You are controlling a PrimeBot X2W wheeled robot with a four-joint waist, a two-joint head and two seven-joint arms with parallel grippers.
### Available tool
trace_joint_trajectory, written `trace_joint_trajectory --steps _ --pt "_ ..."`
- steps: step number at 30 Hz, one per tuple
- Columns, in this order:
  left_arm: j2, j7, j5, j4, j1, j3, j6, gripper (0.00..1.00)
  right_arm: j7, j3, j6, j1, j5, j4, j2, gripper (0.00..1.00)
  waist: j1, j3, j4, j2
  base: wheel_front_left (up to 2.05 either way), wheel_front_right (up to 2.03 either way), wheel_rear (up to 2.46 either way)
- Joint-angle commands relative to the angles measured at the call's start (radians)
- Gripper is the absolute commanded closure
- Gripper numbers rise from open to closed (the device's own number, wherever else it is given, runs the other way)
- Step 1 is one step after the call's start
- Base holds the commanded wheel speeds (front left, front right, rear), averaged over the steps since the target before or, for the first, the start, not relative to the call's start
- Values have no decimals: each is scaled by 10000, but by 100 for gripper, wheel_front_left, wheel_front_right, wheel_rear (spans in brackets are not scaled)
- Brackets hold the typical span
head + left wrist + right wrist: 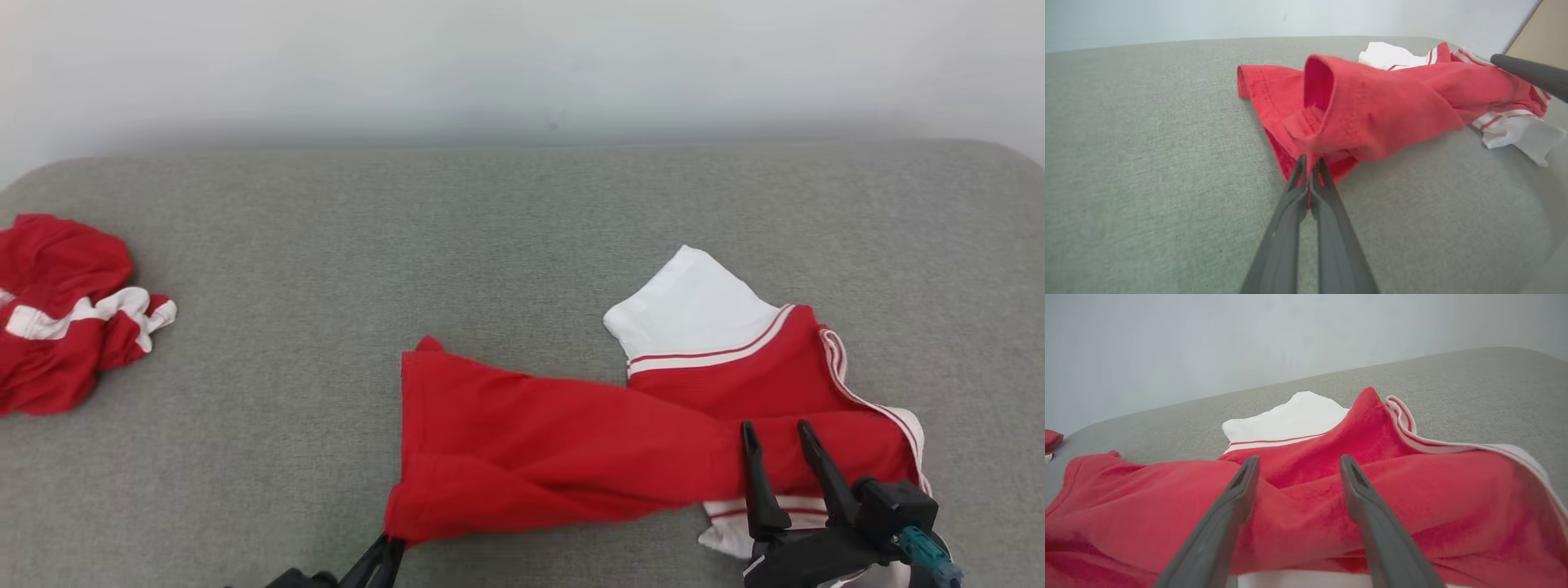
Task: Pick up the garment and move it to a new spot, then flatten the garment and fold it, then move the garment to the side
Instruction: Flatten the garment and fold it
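The grey cloth-covered surface [522,212] runs across the whole head view, with a pale wall behind its far edge.

The garment [555,441], red with white parts and thin red-and-white trim, lies close to the front edge, reaching from about the middle of that edge toward the right side. Its red body is twisted into a loose band. A white panel points toward the far edge, and more white cloth shows beneath the red at the right end, nearest the front edge. In the left wrist view the red cloth [1372,110] is raised in a fold just beyond the jaws.

A second crumpled heap [57,318] of red and white cloth sits at the left edge, well apart from the garment.

The right gripper [775,426] is at the garment's right end, jaws spread wide over the red cloth with nothing pinched between them [1298,461]; whether the tips touch the fabric cannot be told.

The left gripper [392,543] is at the front edge, jaws pressed together on the garment's near left corner [1310,161].
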Motion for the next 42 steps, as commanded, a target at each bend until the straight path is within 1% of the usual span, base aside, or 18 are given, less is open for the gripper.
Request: trace_joint_trajectory --steps 1,4,5,6,7,8,13,18,22,25,27,33,37,42 --pt "5 -33 13 52 99 -9 11 100 -3 -5 -23 57 -53 -16 -2 0 1 11 227 0 0 0 0" --pt "-198 -35 -160 273 215 136 -47 100 -3 -8 -23 38 -95 19 -5 0 1 -12 317 0 0 0 0" --pt "-210 -33 -122 444 223 163 -47 83 -3 10 -23 32 -97 34 -3 0 1 -29 320 0 0 0 0" --pt "-302 -35 -97 506 198 255 -54 40 -3 33 -23 22 -97 48 -2 0 1 -50 313 0 0 0 0" --pt "-462 -35 -184 573 205 410 -57 6 -3 65 -23 4 -102 52 -2 0 1 -78 290 0 0 0 0" --pt "-513 -33 -155 707 269 499 -76 0 -3 65 -23 -17 -111 31 -5 0 1 -94 254 0 0 0 0" --pt "-845 -35 53 651 671 1534 66 0 -3 -207 -23 81 -157 -130 0 0 1 -151 97 0 0 0 0" --pt "-1183 -35 414 339 1117 2886 158 0 -3 -673 -23 295 -209 -315 -2 0 1 -254 32 0 0 0 0" --pt "-1571 -33 798 -154 1406 3952 84 0 -4 -1148 -23 481 -356 -461 -4 0 1 -341 3 0 0 0 0" --pt "-1872 -33 1264 -492 1542 4537 -50 0 -3 -1549 -23 714 -525 -508 -79 0 1 -416 -13 0 0 0 0" --pt "-2073 -35 1540 -723 1554 4818 -155 0 -3 -1798 -23 833 -566 -491 -211 0 1 -439 -9 0 0 0 0" --pt "-2548 -33 2129 -885 1685 5376 -361 0 -4 -2303 -23 1418 -677 -337 -239 0 1 -480 0 0 0 0 0" --pt "-2746 -35 2317 -914 1692 5538 -430 0 -1 -2269 -23 1675 -675 101 -186 0 1 -450 -34 0 0 0 0" --pt "-2861 -35 2504 -1008 1661 5666 -493 0 -3 -2193 -23 1464 -737 702 -156 0 1 -380 -78 0 0 0 0"
